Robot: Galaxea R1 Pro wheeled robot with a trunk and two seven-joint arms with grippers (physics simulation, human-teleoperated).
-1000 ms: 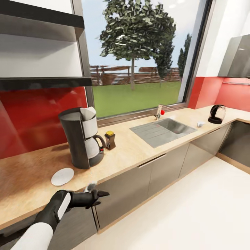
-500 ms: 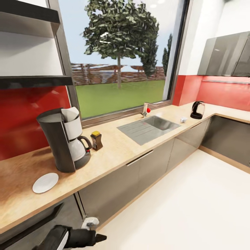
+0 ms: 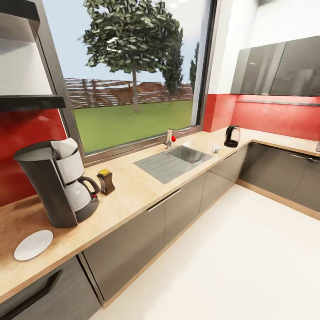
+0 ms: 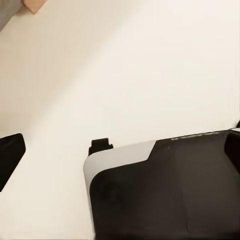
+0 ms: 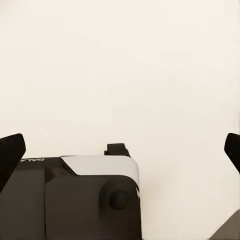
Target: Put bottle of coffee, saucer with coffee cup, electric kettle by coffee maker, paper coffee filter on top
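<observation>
- Two of the station's pieces are seen well apart from the coffee maker [image 3: 53,189]: the kettle [image 3: 231,136] in the far corner of the counter [image 3: 133,195], and a small pale thing taken to be the cup [image 3: 216,150] just beside it, near the sink [image 3: 171,160].
- Little weight is to be expected from the kettle if it is empty. Its smooth rounded body is judged slippery, so a hold across the handle or the narrower upper part is advised, with the kettle kept upright.
- The cup is judged light, stiff and breakable. It is best pinched across the rim or wall, and a gentle set-down on the saucer [image 3: 33,245] is called for.
- The saucer is found lying flat on the counter near the coffee maker, on the side away from the sink.
- A paper filter [image 3: 66,147] is seen standing in the top of the coffee maker, and the coffee bottle [image 3: 106,181] is placed just beside it, toward the sink.
- The right gripper [image 5: 120,150] is shown with its jaws wide apart and nothing between them, over pale floor.
- The left gripper [image 4: 120,150] is judged likewise spread and empty, though one fingertip [image 4: 10,160] alone is plainly made out.
</observation>
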